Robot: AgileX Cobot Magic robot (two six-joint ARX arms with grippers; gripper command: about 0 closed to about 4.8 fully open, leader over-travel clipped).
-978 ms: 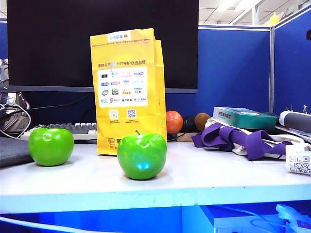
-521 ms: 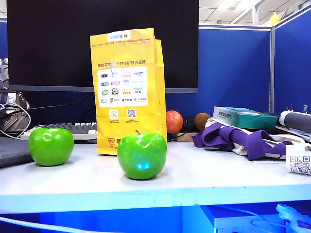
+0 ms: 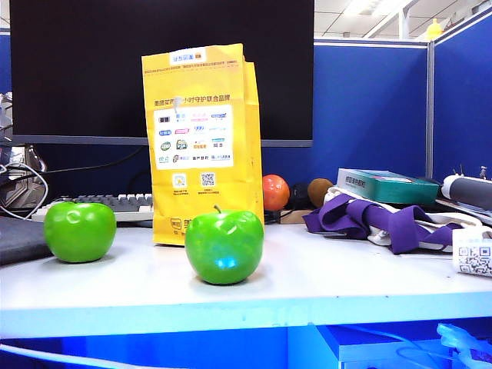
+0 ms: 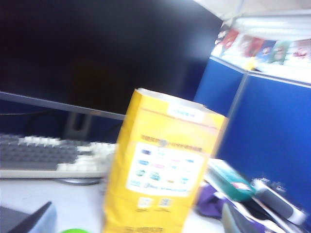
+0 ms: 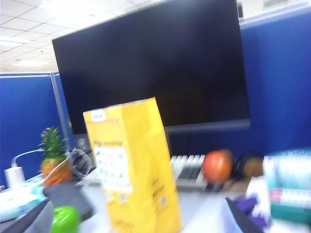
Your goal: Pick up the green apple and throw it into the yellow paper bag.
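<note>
Green apple on white table, front centre, stem up, touched by nothing. Yellow paper bag upright just behind it, at apple's 12 o'clock. Lighter apple at 9 o'clock, well apart. Monitor and keyboard behind bag; orange fruit at bag's 3 o'clock. Purple strap and teal box far right. Left gripper, right gripper: each visible only in its own wrist view; both jaws spread wide. Both wrist views blurred, aimed at bag.
</note>
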